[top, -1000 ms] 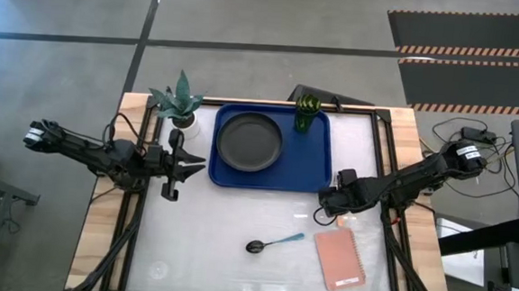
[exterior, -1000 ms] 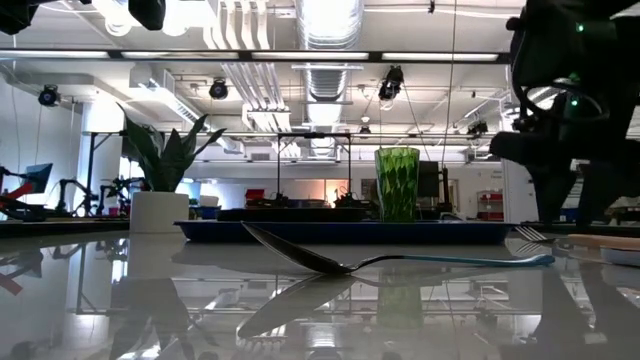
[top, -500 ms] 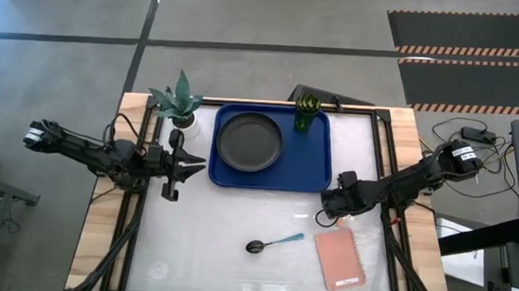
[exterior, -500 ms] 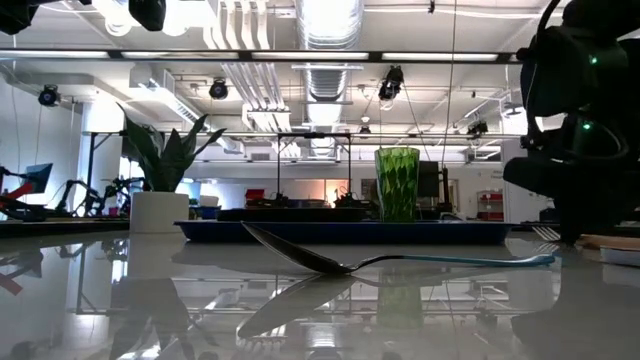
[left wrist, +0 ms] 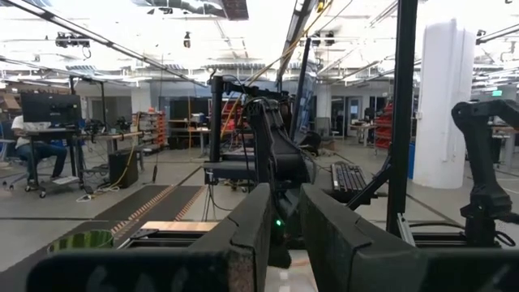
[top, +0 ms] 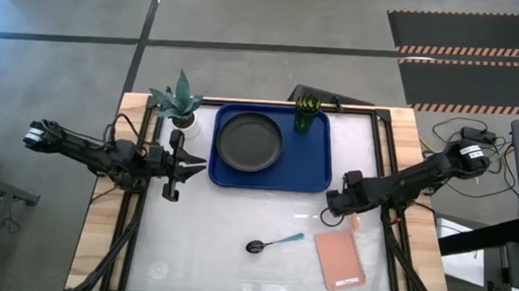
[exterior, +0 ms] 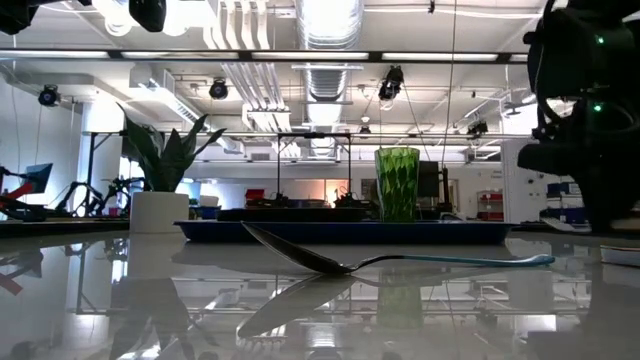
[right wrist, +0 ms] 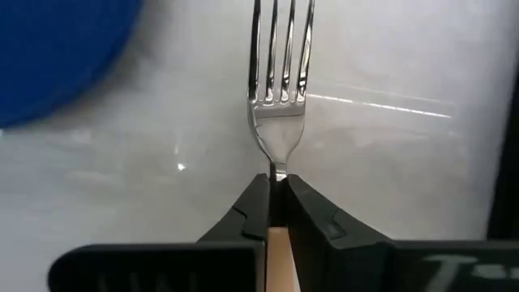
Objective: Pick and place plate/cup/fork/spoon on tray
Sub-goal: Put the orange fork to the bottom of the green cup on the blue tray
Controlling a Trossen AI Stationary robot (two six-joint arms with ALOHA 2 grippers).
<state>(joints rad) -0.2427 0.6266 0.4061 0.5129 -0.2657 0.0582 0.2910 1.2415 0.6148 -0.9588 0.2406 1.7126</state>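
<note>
Blue plastic is what I see first: the tray [top: 272,150] sits at the table's far middle, its long side running across. On its left half lies the black plate [top: 250,140], inside the rim. The green cup [top: 307,113] stands upright in the tray's far right corner, close to the rim. The right half of the tray in front of the cup is bare blue.

My right gripper [top: 335,204] is low over the white tabletop, just off the tray's near right corner. Its fingers [right wrist: 258,212] are pressed onto the fork [right wrist: 278,89], pinching it where the orange handle meets the silver neck, tines pointing forward over the table. The tray's rounded corner shows just beside the tines in the right wrist view.

The spoon [top: 273,243] lies on the table nearer the front, well apart from the tray, blue handle pointing toward the right. A pink notebook [top: 339,259] lies just right of it, near the right gripper.

My left gripper [top: 174,163] waits by the table's left edge, fingers nearly shut and holding nothing. A potted plant [top: 180,103] stands just beyond it, beside the tray's far left corner. The table between the tray's near rim and the spoon is open.
</note>
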